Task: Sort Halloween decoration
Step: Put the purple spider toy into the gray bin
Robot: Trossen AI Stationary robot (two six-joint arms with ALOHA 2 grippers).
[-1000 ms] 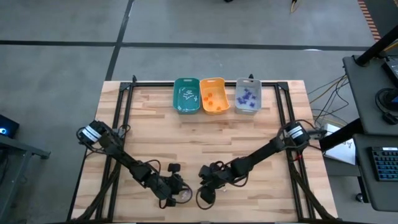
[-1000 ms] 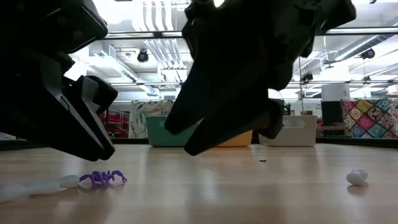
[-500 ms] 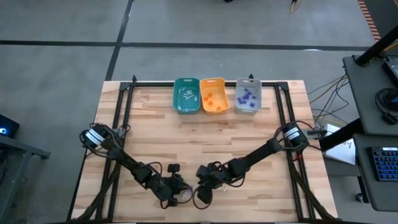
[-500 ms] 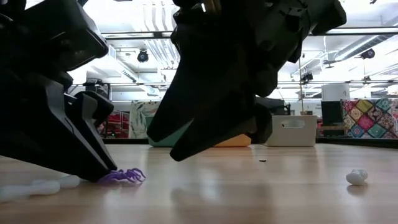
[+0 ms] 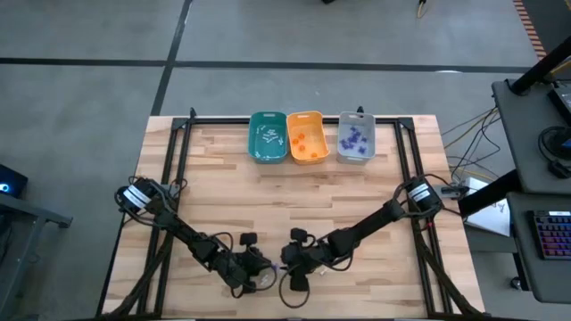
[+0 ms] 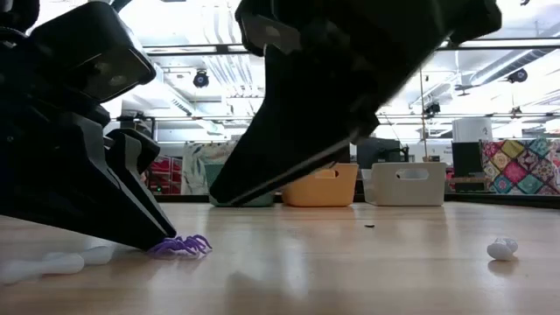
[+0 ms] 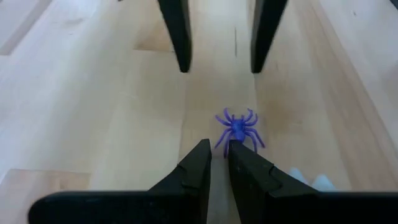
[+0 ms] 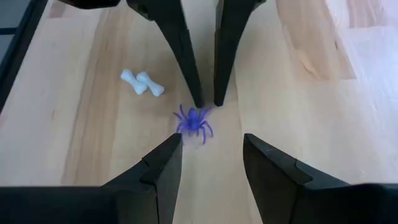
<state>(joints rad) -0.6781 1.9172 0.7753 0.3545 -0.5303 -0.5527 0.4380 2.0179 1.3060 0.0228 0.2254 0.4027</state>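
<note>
A small purple spider lies flat on the wood near the table's near edge. It also shows in the right wrist view and the low view. My left gripper is down at the table just behind the spider, open by a narrow gap. My right gripper faces it from the other side, partly open and above the table, with the spider just ahead of its fingertips. Two white bones lie beside the spider. My left gripper touches the spider only at its rear legs, with the tip of one finger. The fingers slant down from the table's left and the tip is at the wood. The spider stays flat on the table, outside the gap between the fingers.
Teal bin, orange bin and grey bin stand in a row at the far edge, each holding small pieces. Another white piece lies alone to the right. Bare wood stretches between the grippers and the bins.
My left gripper has come down onto the table beside the spider, and its fingertip has slid the spider a little toward the table's right. My right gripper has tipped and shifted slightly toward the left gripper, staying above the wood.
</note>
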